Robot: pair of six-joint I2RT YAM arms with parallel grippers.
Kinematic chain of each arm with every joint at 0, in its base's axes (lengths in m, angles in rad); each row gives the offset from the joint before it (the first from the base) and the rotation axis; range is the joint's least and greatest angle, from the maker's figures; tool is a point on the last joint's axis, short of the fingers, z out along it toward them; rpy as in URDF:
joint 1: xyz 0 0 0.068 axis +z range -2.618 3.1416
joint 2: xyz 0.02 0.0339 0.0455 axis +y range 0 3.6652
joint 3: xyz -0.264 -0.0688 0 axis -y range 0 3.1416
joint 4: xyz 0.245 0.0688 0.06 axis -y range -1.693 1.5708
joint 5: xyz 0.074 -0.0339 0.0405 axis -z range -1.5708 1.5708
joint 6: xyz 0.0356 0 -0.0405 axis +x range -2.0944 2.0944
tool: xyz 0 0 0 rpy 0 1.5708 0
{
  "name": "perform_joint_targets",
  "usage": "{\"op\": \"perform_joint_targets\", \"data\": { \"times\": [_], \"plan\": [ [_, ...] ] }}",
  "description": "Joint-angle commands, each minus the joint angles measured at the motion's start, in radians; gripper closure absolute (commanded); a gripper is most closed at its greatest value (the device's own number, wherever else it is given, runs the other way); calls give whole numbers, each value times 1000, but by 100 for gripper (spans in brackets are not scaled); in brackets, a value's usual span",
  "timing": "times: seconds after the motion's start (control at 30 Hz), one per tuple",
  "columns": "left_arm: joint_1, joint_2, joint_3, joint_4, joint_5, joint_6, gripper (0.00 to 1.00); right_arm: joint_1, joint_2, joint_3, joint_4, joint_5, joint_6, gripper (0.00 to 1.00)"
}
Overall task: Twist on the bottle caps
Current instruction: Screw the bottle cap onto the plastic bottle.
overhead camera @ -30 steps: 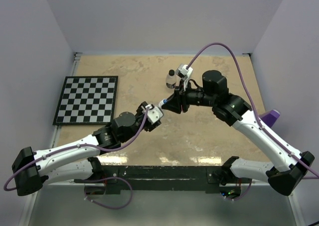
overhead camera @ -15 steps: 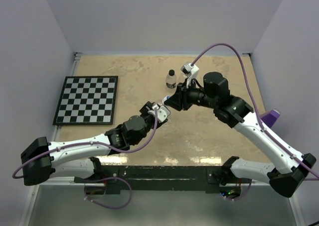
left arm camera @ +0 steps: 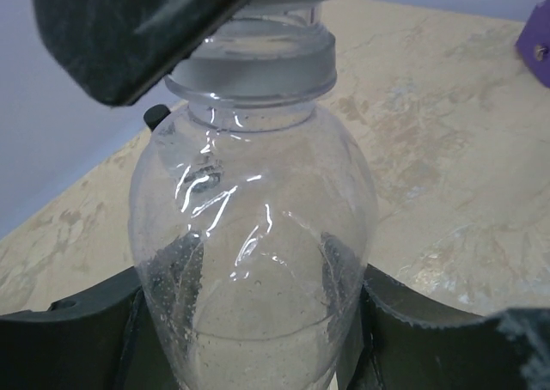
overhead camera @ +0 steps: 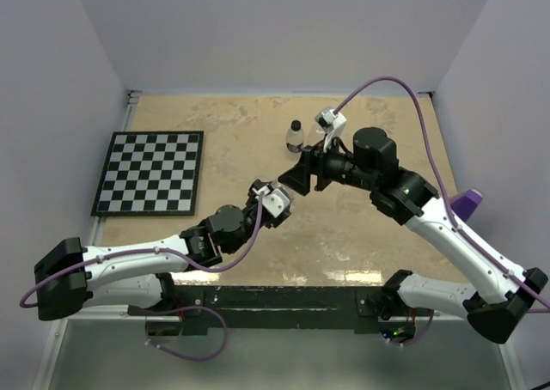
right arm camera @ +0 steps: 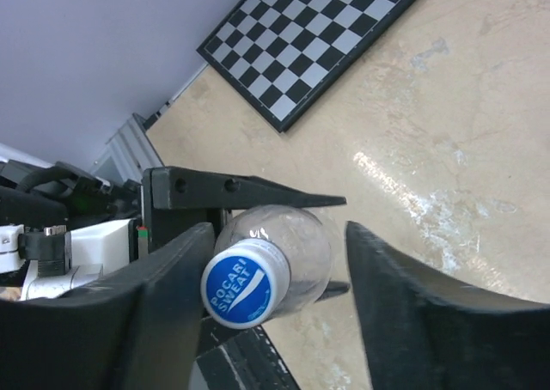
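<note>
My left gripper [left arm camera: 258,326] is shut on the belly of a clear bottle [left arm camera: 258,235], its fingers [left arm camera: 77,338] pressing both sides. A blue cap [right arm camera: 243,284] with white lettering sits on that bottle's neck. My right gripper [right arm camera: 279,235] stands open around the cap: the left finger is close against it and the right finger is well apart. In the top view the two grippers meet at mid-table, the left gripper [overhead camera: 273,190] below the right gripper [overhead camera: 290,179]. A second clear bottle [overhead camera: 295,137] with a dark top stands upright just behind them.
A chessboard [overhead camera: 150,171] lies at the left of the table, also visible in the right wrist view as the chessboard [right arm camera: 318,38]. A purple object [overhead camera: 468,203] sits at the right edge. Walls close in the table on three sides.
My right gripper has opened, letting go of the blue cap, and drawn back slightly. The left arm has stretched forward a little, still holding the bottle.
</note>
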Motion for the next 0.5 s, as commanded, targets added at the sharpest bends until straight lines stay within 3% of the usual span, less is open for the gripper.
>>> {"op": "perform_joint_targets", "data": {
  "times": [0.0, 0.17, 0.47],
  "plan": [
    [32, -56, -20, 107, 144, -111, 100, 0, -70, 53, 56, 48, -3, 26],
    [139, -96, -37, 47, 332, -195, 100, 0, -121, 95, 2, 103, -73, 17],
    [225, -122, -20, -34, 680, -214, 100, -2, -172, 68, 53, -79, -300, 20]
  ]
}}
